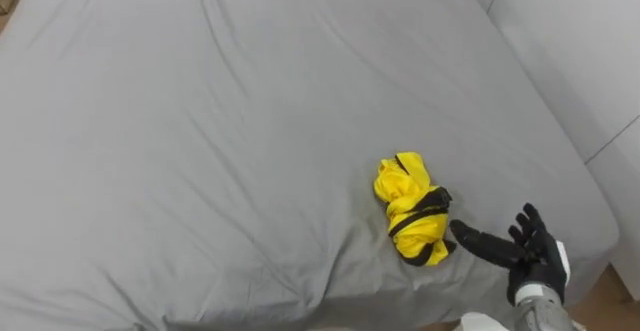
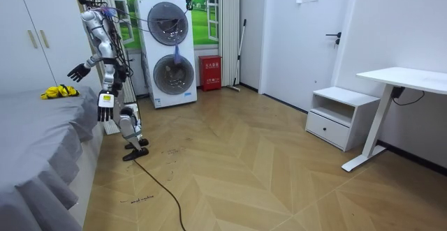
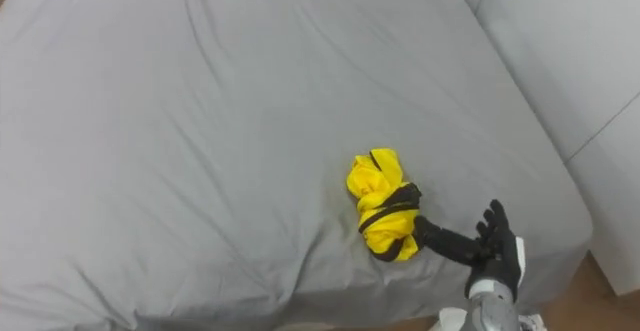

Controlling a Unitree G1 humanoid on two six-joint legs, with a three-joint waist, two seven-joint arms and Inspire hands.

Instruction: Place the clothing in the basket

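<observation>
A bunched yellow garment with black trim (image 1: 410, 211) (image 3: 382, 206) lies on the grey bed sheet (image 1: 200, 121), near the bed's lower right corner. My right hand (image 1: 530, 251) (image 3: 497, 251) is just right of it, open, its thumb pointing at the bundle and almost touching its right edge, the other fingers pointing up past it. In the room view I stand at the bed's end with the right hand (image 2: 77, 71) stretched over the bed toward the yellow garment (image 2: 59, 91). My left hand (image 2: 105, 100) hangs by my side, away from the cloth.
White wardrobe panels (image 1: 580, 51) run close along the bed's right side. The bed's near edge drops off just below the garment. Behind me are a stacked washer and dryer (image 2: 171, 49), a white cabinet (image 2: 339, 116), a desk (image 2: 405, 81) and wooden floor.
</observation>
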